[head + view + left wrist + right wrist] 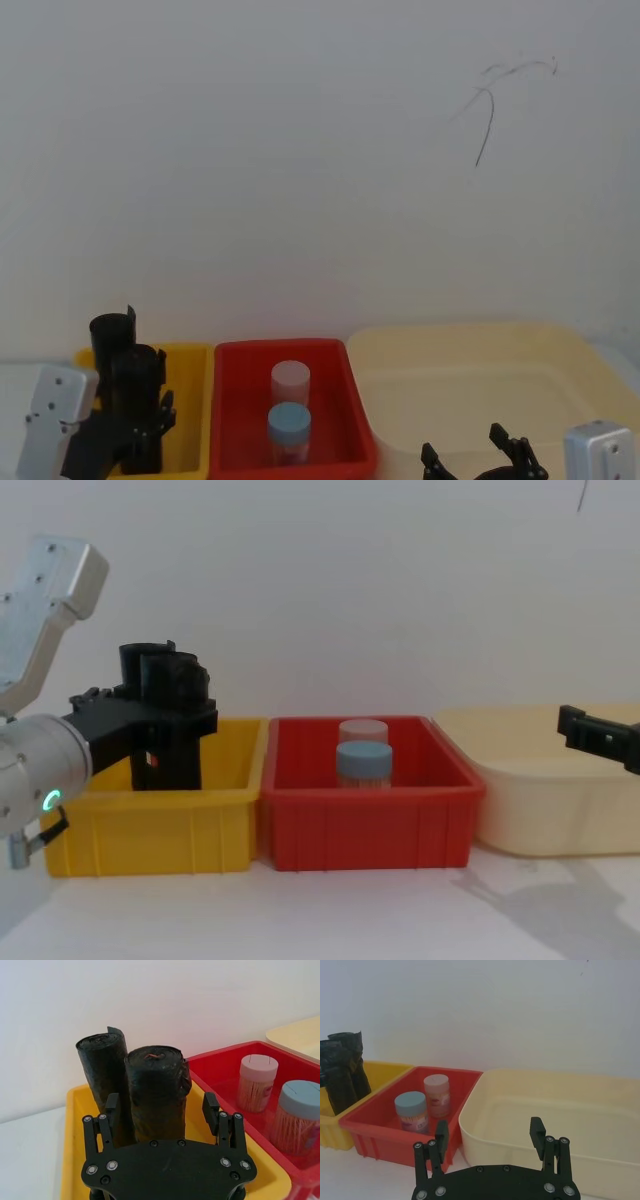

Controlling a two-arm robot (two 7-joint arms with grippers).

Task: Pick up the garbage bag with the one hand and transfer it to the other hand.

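Two stand upright in yellow bin (72, 1125): front garbage bag roll (157, 1095); rear roll (102, 1070); bases hidden | left gripper (161, 1102) spread wide astride front garbage bag roll; contact unclear | right gripper (489, 1130) parted, empty; well right of yellow bin

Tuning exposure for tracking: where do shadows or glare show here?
Chest view: soft shadows on the table before the red bin and cream tub, no glare. Left wrist view: the black roll between the open jaws of the left gripper looks matte, no highlights. Head view: wall evenly lit.
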